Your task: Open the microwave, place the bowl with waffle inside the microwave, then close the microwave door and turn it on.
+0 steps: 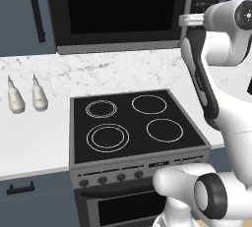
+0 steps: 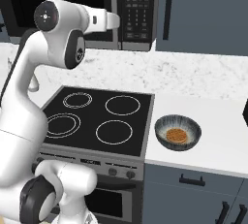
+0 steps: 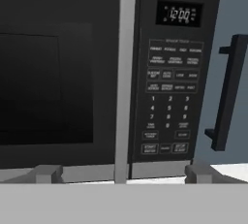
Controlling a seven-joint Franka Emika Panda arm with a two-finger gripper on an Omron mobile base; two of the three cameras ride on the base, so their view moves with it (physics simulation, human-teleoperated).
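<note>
A: Where is the gripper (image 3: 123, 173) right now?

B: Up in front of the microwave (image 3: 111, 72), facing the seam between the microwave door (image 3: 58, 77) and the keypad (image 3: 169, 102). Its two fingertips stand far apart at the bottom of the hand view, nothing between them, so the jaws are wide open and empty.

A: And the door?

B: Shut. The dark glass sits flush in its grey frame (image 1: 118, 49) (the clock display is lit, though the digits are too blurred to read for sure).

A: The bowl (image 2: 178, 132)?

B: On the white counter (image 2: 213, 136) just to the right of the stove (image 2: 97, 121), well apart from the arm. The waffle (image 2: 176, 135) lies flat inside it, in the middle.

A: Anything else around?

B: Two pale shakers (image 1: 27, 97) stand side by side on the counter left of the stove, and a blue cabinet with a black bar handle (image 3: 226, 97) is right of the microwave.
</note>
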